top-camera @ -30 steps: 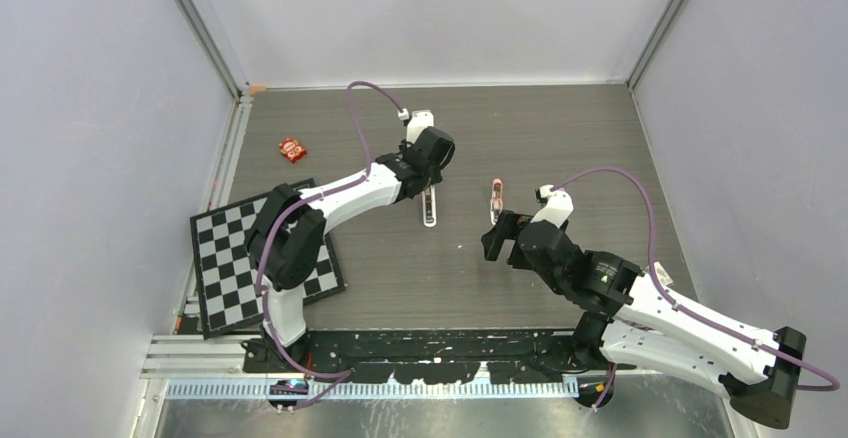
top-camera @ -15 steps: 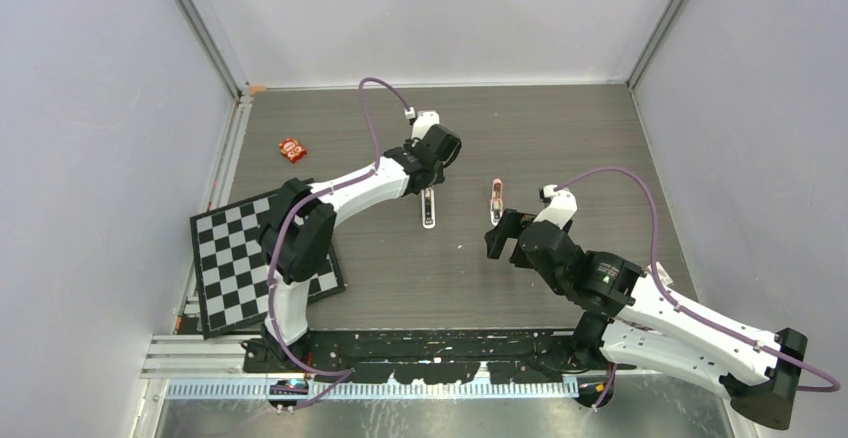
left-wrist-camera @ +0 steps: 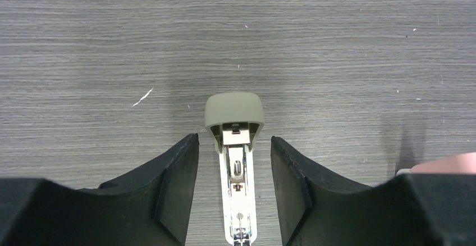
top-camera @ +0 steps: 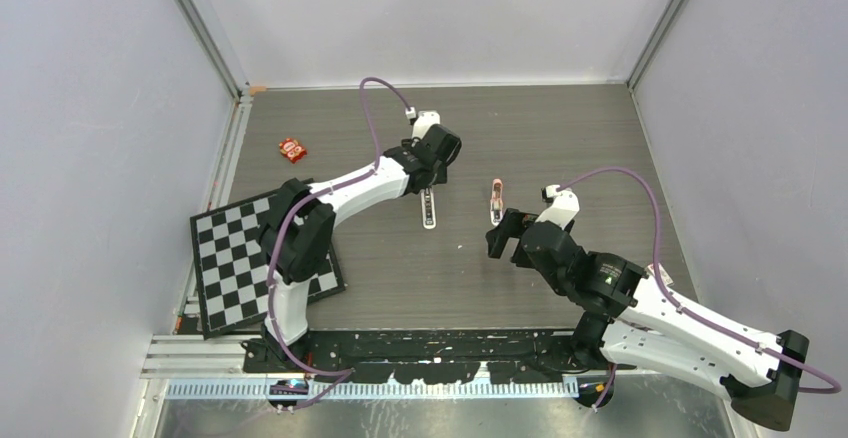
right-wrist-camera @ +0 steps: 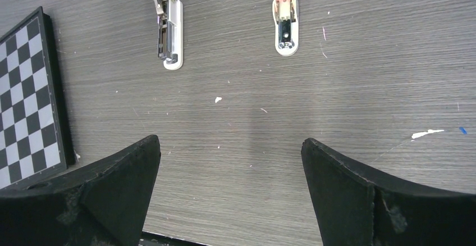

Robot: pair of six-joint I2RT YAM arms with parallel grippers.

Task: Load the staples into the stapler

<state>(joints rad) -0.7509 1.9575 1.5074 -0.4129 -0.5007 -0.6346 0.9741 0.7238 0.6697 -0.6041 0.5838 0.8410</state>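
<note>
The left pincer (left-wrist-camera: 234, 145), half spread, straddles the stapler (left-wrist-camera: 234, 111), untouched and opened up for loading. The right pincer (right-wrist-camera: 229, 142) hangs wide, empty.

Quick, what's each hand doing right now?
Left hand: open, straddling the stapler, not gripping it.
Right hand: wide open, empty.

My dark wood-grain surface (top-camera: 560, 128) carries the stapler (top-camera: 429, 210), a pink stapler (top-camera: 496, 201) near it, a checkerboard (top-camera: 225, 258) at the left edge, and a small red packet (top-camera: 292, 148) farther back.
</note>
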